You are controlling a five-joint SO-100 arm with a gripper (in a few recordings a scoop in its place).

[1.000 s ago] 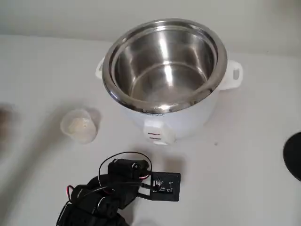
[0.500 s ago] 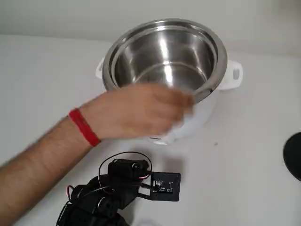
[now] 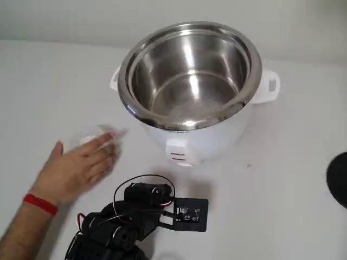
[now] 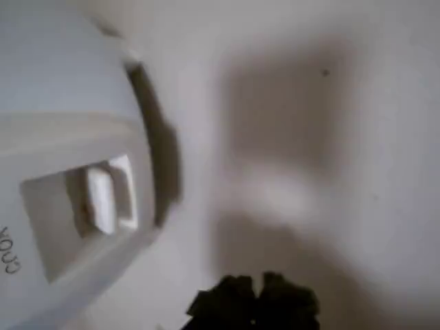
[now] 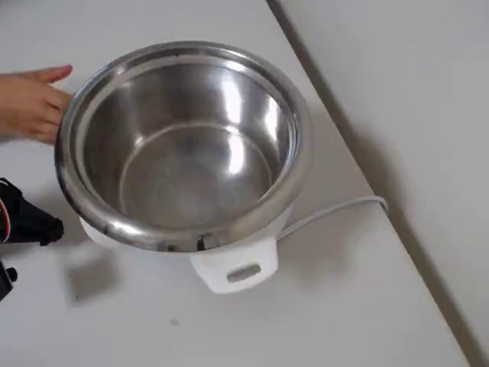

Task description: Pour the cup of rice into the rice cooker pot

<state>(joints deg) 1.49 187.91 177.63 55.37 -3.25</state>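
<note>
Translucent plastic, the cup (image 3: 91, 137) of rice sits up-left of our pincer (image 3: 116, 238) under a person's hand (image 3: 73, 169), likely light, thin-walled and tippy, so we would clasp its sidewall mid-height, though we cannot tell whether the jaws are parted.

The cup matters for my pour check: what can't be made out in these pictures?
- Cup: fixed view, mostly covered by a person's hand; rice unreadable.
- Gripper: wrist view, blurred dark shape cut by the bottom edge; open or shut unclear.
- Rice cooker pot: wrist view, blurred, cut off left.
</note>
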